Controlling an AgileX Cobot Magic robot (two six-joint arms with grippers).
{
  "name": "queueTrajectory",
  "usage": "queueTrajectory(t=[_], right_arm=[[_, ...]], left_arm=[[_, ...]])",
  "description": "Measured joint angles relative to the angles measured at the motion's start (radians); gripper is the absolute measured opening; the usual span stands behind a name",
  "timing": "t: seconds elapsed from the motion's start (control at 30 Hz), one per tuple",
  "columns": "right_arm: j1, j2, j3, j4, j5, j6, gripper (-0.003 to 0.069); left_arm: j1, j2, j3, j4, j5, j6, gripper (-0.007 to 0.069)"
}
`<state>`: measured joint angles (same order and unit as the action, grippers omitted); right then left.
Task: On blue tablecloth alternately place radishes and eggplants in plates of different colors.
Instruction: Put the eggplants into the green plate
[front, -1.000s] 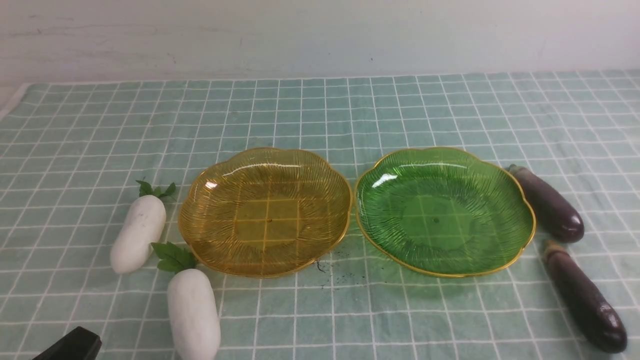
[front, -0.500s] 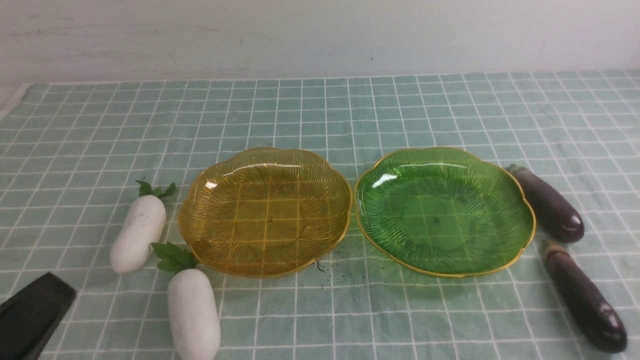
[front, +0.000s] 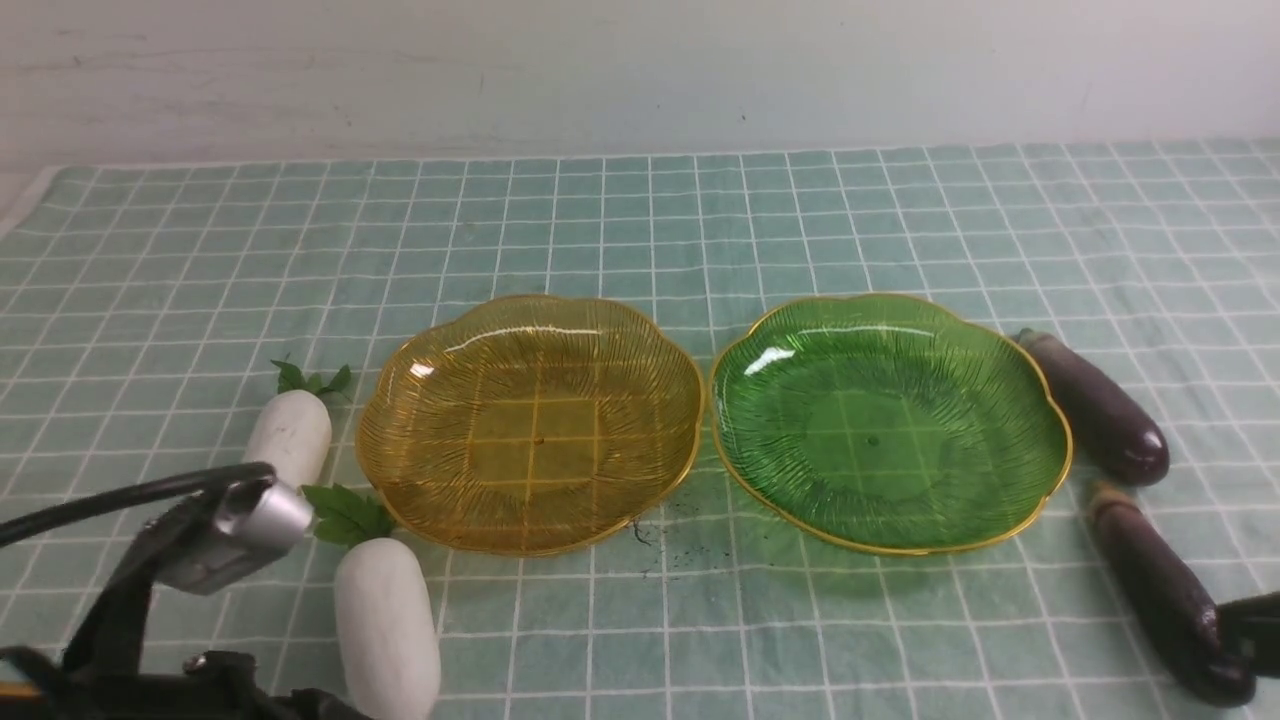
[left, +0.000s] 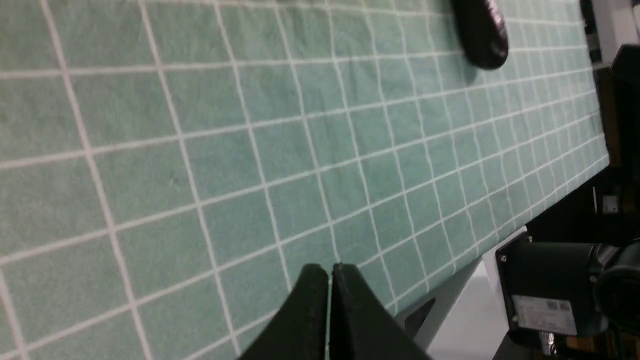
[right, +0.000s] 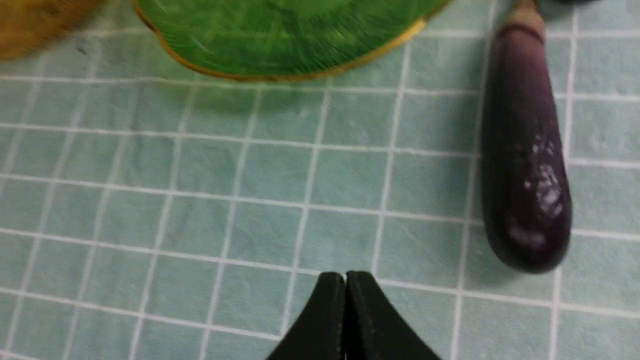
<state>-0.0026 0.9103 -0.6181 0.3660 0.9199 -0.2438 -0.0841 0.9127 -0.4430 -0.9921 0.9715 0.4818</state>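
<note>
Left gripper (left: 330, 270): fingers closed, nothing held, over the bare blue tablecloth (front: 640, 640). Radishes near left arm (front: 130, 600), forward of its fingers. Right gripper (right: 346, 277): fingertips together, empty; near eggplant (right: 525, 165) just beside them, green plate (right: 300, 74) farther ahead.

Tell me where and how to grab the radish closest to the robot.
Take the nearer radish across the middle of its white body, from above, one of the fingers on each long side. It lies flat and lengthwise, pointing roughly away from the robot, so its narrow width probably suits a pinch best. Avoid the leaves: they look thin and reach the amber plate's rim.
</note>
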Motion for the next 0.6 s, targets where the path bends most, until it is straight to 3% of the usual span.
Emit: queueTrajectory(t=[0.17,0.33,0.5,0.6], right_arm=[[0.0,0.206,-0.102,-0.155,-0.037,0.15,-0.0006],[0.0,0.322,-0.15,-0.249,-0.077,0.224,0.0021],[0.0,0.469,-0.188,-0.314,-0.097,0.264,0.0113],[0.0,0.557,-0.207,-0.318,-0.103,0.266,0.0237]], left_arm=[[0.0,0.127,0.0,0.008,0.0,0.058,-0.0007],[0.0,0.144,0.0,0.008,-0.002,0.097,-0.0007],[0.0,0.144,0.0,0.007,-0.003,0.126,-0.0007],[0.0,0.144,-0.003,0.007,-0.003,0.132,-0.0007]])
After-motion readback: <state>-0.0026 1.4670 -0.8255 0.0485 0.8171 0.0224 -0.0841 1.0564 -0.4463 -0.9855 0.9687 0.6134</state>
